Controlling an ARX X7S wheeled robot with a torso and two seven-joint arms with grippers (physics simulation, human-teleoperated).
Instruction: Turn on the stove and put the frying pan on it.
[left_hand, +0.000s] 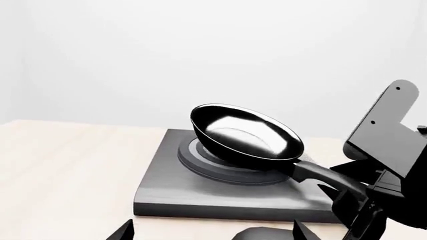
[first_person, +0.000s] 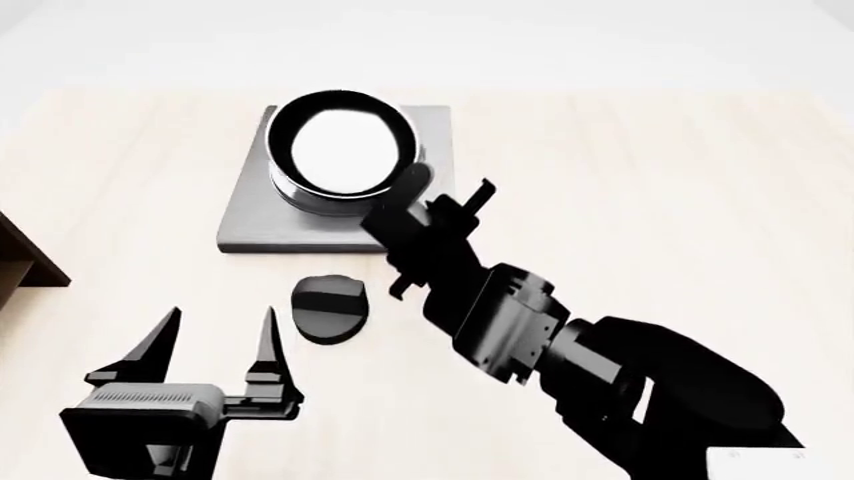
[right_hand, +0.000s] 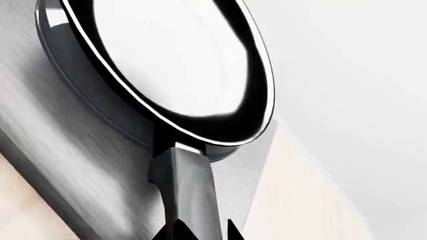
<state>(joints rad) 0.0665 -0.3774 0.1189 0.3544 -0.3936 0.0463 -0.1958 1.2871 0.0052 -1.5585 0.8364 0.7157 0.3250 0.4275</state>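
- Right gripper (first_person: 424, 205) clamped on the frying pan (first_person: 340, 148) handle; pan tilted over the stove (first_person: 434, 130) burner
- Left gripper (first_person: 220, 345) spread apart, holding nothing, above the table (first_person: 667, 180) near the knob (first_person: 328, 308)

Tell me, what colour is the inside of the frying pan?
Glossy black inside the frying pan, with a black rim; the left wrist view shows it best.

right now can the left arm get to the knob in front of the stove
Probably yes. The left gripper is open and empty, and the knob lies just ahead of it on bare table; the right gripper holding the frying pan handle sits off to the side.
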